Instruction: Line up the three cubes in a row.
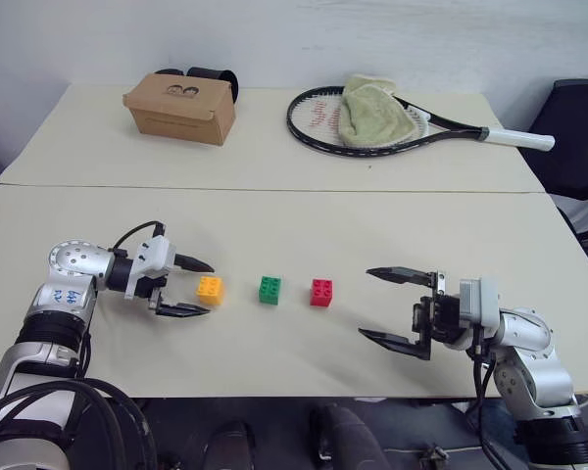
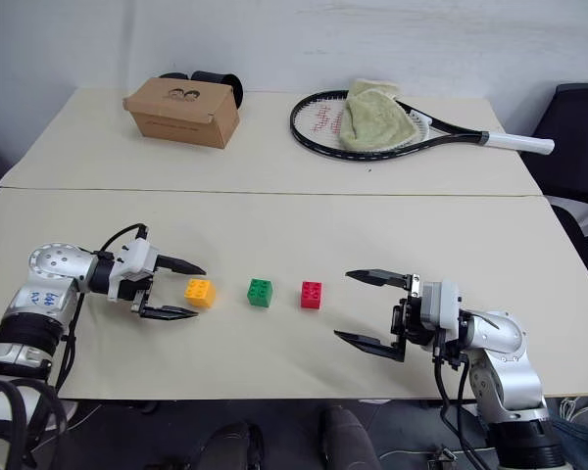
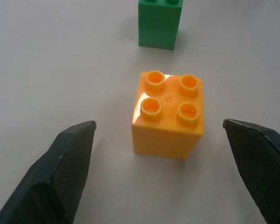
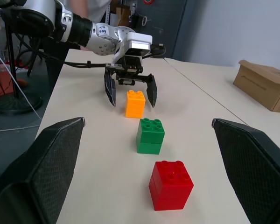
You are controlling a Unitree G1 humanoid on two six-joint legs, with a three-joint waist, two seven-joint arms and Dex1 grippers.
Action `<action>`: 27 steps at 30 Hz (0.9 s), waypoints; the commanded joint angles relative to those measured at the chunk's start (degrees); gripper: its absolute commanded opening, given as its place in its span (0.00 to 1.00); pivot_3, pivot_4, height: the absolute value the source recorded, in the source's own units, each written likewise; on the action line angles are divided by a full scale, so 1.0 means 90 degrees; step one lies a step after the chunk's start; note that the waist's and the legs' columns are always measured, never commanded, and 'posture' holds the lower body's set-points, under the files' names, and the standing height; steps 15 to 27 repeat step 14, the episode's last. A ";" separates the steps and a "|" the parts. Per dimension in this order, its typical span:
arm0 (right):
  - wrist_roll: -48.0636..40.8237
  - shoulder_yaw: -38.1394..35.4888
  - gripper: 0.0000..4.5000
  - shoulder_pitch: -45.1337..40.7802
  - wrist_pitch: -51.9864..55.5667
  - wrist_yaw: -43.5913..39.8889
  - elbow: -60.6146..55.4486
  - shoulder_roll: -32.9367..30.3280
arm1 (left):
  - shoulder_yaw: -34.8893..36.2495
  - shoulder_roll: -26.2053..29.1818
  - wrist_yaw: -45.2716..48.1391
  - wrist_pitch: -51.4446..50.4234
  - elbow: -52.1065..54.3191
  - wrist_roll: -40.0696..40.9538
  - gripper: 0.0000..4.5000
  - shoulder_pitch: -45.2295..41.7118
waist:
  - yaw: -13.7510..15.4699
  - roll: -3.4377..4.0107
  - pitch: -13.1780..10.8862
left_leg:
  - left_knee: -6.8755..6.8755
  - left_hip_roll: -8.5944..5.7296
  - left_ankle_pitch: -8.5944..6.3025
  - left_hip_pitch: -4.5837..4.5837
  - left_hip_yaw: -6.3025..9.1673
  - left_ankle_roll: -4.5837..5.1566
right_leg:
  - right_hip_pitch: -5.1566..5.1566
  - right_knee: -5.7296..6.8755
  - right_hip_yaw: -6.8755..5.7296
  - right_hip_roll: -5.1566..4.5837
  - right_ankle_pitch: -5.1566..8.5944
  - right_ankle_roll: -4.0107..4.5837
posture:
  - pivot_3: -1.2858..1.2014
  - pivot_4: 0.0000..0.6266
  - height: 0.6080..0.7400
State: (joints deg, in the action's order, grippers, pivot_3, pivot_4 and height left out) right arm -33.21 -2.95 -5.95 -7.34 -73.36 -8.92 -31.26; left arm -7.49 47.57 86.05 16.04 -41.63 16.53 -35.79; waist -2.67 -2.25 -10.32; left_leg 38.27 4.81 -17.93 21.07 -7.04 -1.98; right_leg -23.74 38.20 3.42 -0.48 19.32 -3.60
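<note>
Orange-yellow brick [image 1: 209, 288] rests on the table [image 1: 274, 225] just left of the green brick [image 1: 269, 290], the red brick [image 1: 320, 292] beyond, forming the row, so the left gripper [image 1: 190, 286] flanks it released while the right gripper [image 1: 395, 307] waits spread wide.

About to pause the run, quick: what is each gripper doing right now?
Left gripper: jaws open, holding nothing, one on each side of the orange-yellow cube, not touching it.
Right gripper: jaws open, empty, apart from the red cube.
</note>
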 commanded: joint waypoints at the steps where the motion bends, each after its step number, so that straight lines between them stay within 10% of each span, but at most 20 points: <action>1: -0.0185 -0.0161 1.00 -0.0023 0.0045 -0.0116 -0.0137 -0.0149 | 0.0549 0.0367 0.0256 -0.0183 0.0569 0.0298 1.00 0.0383 | -0.0010 0.0000 0.0000 | -0.0001 0.0003 0.0000 0.0000 0.0002 0.0000 | 0.0000 0.0000 0.0000 -0.0001 0.0000 0.0000 | 0.52 0.24 1.00; 13: 0.0027 -0.0883 1.00 -0.0795 0.0201 -0.1432 0.1304 -0.1990 | 0.4447 0.1087 -0.1785 -0.2348 0.3798 0.1211 1.00 0.4854 | -0.0018 0.0038 -0.0024 | -0.0010 0.0029 -0.0014 -0.0012 0.0018 0.0022 | 0.0016 -0.0011 0.0001 -0.0019 0.0004 0.0008 | 0.52 0.24 1.00; 27: 0.0046 -0.0886 1.00 -0.0821 0.0187 -0.1509 0.1341 -0.2066 | 0.4561 0.1048 -0.1808 -0.2357 0.3911 0.1191 1.00 0.5036 | -0.0018 0.0038 -0.0024 | -0.0011 0.0025 -0.0013 -0.0013 0.0020 0.0022 | 0.0017 -0.0011 0.0000 -0.0020 0.0005 0.0008 | 0.52 0.24 1.00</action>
